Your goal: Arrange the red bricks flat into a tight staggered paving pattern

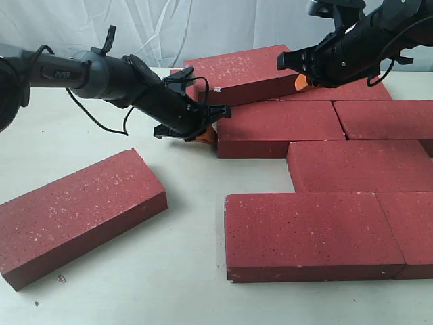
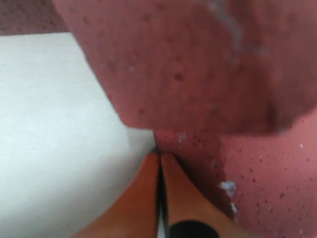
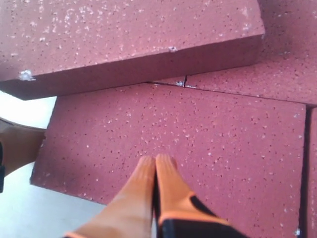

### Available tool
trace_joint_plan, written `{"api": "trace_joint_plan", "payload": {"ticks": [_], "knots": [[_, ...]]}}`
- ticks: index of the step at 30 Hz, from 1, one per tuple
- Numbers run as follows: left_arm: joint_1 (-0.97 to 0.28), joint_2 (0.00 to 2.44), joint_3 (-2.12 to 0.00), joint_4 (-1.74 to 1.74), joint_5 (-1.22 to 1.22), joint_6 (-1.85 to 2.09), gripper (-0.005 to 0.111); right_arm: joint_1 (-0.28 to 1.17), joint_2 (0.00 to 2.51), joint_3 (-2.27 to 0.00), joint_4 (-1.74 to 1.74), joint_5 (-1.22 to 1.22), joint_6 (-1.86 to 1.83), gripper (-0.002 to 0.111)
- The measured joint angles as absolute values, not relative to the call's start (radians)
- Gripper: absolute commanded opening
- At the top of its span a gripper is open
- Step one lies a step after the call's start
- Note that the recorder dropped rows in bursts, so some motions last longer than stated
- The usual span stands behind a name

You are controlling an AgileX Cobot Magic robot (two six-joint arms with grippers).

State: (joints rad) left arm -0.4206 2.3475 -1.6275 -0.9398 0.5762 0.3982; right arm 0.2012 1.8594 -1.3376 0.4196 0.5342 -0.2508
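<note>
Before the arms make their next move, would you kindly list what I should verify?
1. Left gripper shut: ok, fingers together by a laid brick's corner.
2. Right gripper shut: ok, tips over that same brick.
3. Tilted brick flat: not ok, it rests slanted on other bricks.
4. Loose brick joined to the pattern: not ok, it lies apart on the table.
5. Laid rows staggered: ok.
6. Left gripper touching the tilted brick: cannot tell.

Lab setup, white curtain (image 1: 169,27), pale tabletop (image 1: 195,271)
</note>
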Motion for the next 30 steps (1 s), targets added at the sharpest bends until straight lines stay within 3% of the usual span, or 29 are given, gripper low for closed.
{"api": "trace_joint_plan", "payload": {"ticks": [14, 21, 30], "knots": [[-0.425, 2.360, -1.631, -1.016, 0.561, 0.545, 0.000, 0.201, 1.859, -1.338, 0.420, 0.491, -0.251, -0.001], [-0.369, 2.357, -1.637, -1.072, 0.699, 0.478, 0.000, 0.201, 1.859, -1.338, 0.420, 0.483, -0.251, -0.001], [-0.342, 2.160, -1.641, -0.621, 0.806, 0.202, 0.000, 0.201, 1.859, -1.338, 0.426, 0.619, -0.249, -0.001]]}}
